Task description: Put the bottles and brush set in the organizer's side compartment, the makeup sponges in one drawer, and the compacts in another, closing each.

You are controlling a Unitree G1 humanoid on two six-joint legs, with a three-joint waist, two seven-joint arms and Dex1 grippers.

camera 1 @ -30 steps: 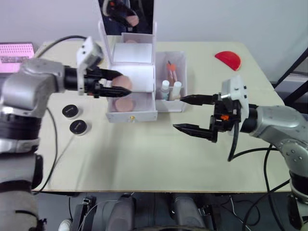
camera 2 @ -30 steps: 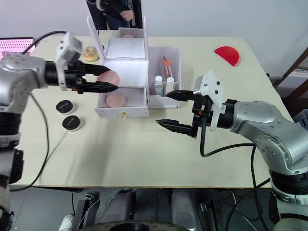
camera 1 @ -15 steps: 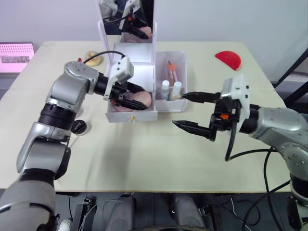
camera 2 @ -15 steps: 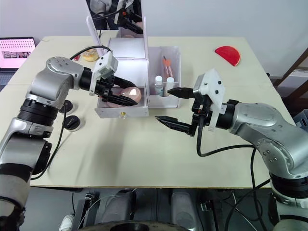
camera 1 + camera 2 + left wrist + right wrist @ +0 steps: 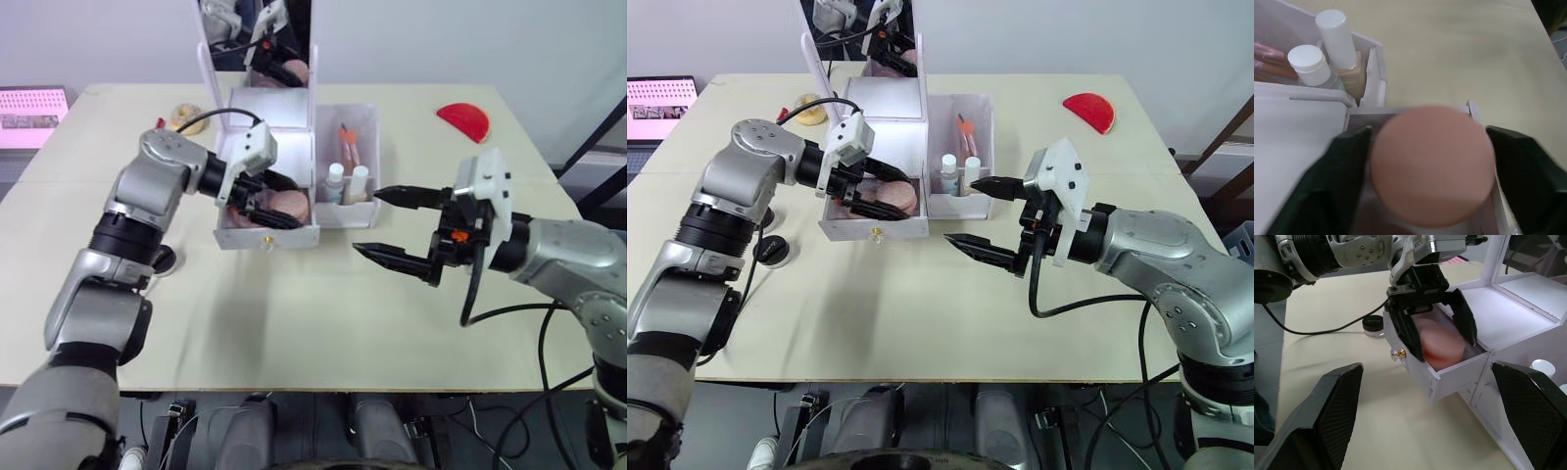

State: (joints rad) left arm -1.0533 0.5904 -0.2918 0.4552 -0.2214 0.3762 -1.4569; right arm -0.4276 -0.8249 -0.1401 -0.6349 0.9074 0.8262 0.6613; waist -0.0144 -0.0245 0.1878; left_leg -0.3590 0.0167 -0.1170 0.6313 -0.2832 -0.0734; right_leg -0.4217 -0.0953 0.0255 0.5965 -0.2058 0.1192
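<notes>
The white organizer stands at the table's back, its lower drawer pulled open. My left gripper reaches into that drawer, opening around a peach makeup sponge, which also appears as the sponge between the black fingers. The side compartment holds two white-capped bottles and the brush set. A black compact lies on the table left of the organizer, partly behind my left arm. My right gripper hangs open over the table, just right of the drawer front.
A red half-round object lies at the back right. A pink-screened device sits at the far left edge, and a small yellowish item is left of the organizer. A mirror rises above it.
My left gripper has carried the sponge down into the open drawer. The right gripper has barely moved.
</notes>
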